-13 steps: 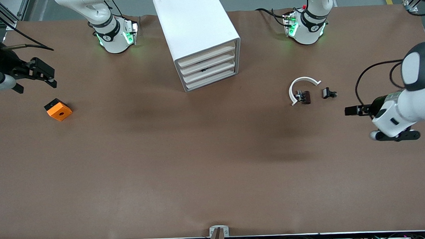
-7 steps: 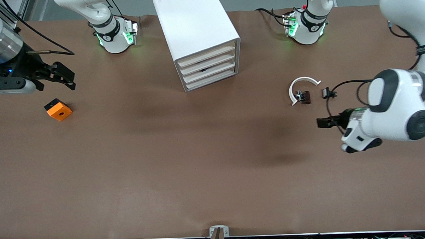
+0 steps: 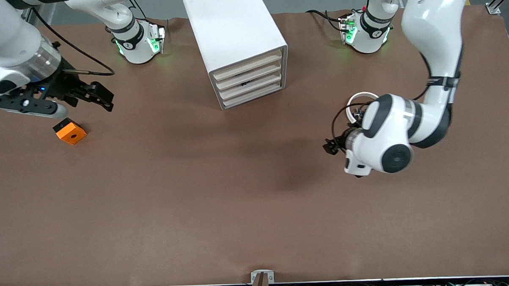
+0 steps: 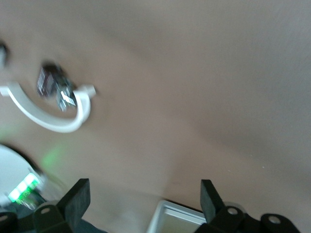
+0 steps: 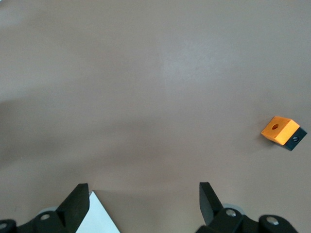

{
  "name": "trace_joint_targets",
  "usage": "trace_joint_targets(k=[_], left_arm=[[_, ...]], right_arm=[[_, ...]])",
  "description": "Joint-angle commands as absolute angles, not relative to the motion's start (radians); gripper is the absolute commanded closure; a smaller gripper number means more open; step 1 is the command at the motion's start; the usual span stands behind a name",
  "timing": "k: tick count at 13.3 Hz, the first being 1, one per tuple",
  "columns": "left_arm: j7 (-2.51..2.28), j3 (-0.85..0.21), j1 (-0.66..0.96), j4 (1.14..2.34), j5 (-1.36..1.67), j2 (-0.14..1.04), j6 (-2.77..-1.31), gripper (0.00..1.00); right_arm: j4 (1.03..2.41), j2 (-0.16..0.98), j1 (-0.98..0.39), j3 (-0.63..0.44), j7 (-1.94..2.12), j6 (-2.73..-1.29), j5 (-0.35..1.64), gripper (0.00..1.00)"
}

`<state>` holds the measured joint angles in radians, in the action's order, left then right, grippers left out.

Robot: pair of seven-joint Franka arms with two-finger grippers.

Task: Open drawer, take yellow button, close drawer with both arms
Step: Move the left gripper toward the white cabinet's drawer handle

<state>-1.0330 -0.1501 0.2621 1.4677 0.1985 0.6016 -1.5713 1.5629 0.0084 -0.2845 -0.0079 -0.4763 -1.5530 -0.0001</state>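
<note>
No legible writing observed. Left gripper (image 3: 330, 147) over bare bench (image 3: 197, 204), fingers (image 4: 77, 199) apart, empty. Right gripper (image 3: 102, 94) high up, off to the side of orange block (image 3: 69, 131), fingers apart, empty.

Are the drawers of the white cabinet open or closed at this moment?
Closed. All four drawer fronts sit flush with the face of the white cabinet; none is pulled out.

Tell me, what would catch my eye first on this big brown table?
Probably the tall white cabinet of four shut drawers, standing between the two arms' bases. Next, the bulky white left arm curling over a white curved plastic strip, its gripper open above bare tabletop. Toward the right arm's end lies a bright orange block with a hole, with the right gripper open high up and off to one side of it.
</note>
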Motion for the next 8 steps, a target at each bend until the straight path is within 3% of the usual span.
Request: trace_joint_targets(k=[1, 8], left_arm=[[-1.243, -0.141, 0.34, 1.447, 0.254, 0.643, -1.569, 0.0], [-1.978, -0.143, 0.433, 1.443, 0.517, 0.706, -1.562, 0.0]], right_arm=[[1.542, 0.017, -0.34, -0.017, -0.622, -1.539, -0.005, 0.0], [1.522, 0.023, -0.426, -0.015, -0.997, -1.543, -0.003, 0.0]])
